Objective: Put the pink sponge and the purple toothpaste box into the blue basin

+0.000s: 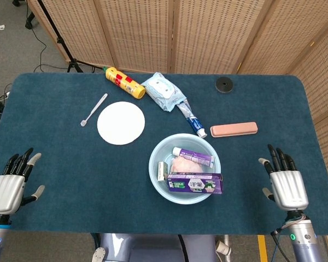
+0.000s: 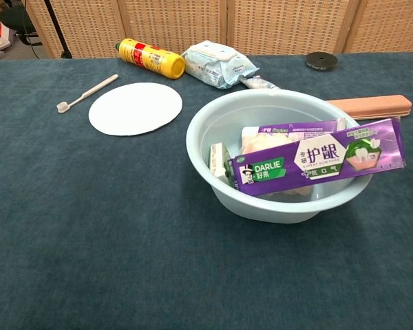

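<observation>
Head view: right robot hand (image 1: pixel 287 184) and left robot hand (image 1: pixel 9 184) spread wide, holding nothing.

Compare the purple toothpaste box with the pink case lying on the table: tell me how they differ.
The purple toothpaste box is printed with a logo and text; the pink case is plain. The box sits in the blue basin, tilted, one end propped over the rim; the case lies flat on the table behind the basin. In the head view the box looks thicker, the case slimmer. Both are long and narrow, and no hand touches either.
</observation>
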Controlling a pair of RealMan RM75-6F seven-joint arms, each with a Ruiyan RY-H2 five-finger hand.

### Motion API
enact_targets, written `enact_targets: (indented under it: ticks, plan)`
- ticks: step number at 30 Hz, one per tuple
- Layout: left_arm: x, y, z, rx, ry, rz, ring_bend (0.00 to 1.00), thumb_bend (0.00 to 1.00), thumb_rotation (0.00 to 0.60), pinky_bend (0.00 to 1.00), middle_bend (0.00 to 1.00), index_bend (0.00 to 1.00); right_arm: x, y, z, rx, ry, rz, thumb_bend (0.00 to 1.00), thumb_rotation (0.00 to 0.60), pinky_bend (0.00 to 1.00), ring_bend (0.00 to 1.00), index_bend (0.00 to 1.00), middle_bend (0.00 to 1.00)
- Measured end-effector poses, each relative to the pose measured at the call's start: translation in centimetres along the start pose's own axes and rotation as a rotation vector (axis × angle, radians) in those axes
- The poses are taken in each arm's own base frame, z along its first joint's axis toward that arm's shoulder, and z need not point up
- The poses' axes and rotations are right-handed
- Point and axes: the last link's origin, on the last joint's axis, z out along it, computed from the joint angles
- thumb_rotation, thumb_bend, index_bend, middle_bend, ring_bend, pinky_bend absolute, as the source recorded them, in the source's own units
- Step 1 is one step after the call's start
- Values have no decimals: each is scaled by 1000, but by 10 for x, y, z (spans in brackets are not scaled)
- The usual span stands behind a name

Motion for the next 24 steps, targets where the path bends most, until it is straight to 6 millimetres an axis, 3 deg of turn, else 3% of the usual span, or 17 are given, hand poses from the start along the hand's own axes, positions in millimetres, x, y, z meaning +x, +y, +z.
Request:
enact_targets:
  ticks: [5, 8, 24]
  plan:
    - [-2, -2, -2, 7, 3, 28, 112, 265, 600, 75, 0, 53, -13, 36, -20, -60, 14, 13, 53, 600, 141, 0, 255, 0]
    - [-4, -3, -5, 10, -1, 41, 112, 265, 600, 75, 0, 53, -17, 48, -28, -81, 23, 28, 53, 600, 141, 0, 255, 0]
    - [-8, -6, -15, 8, -11, 75, 112, 266, 600, 75, 0, 53, -24, 69, -41, -113, 55, 59, 53, 600, 140, 0, 255, 0]
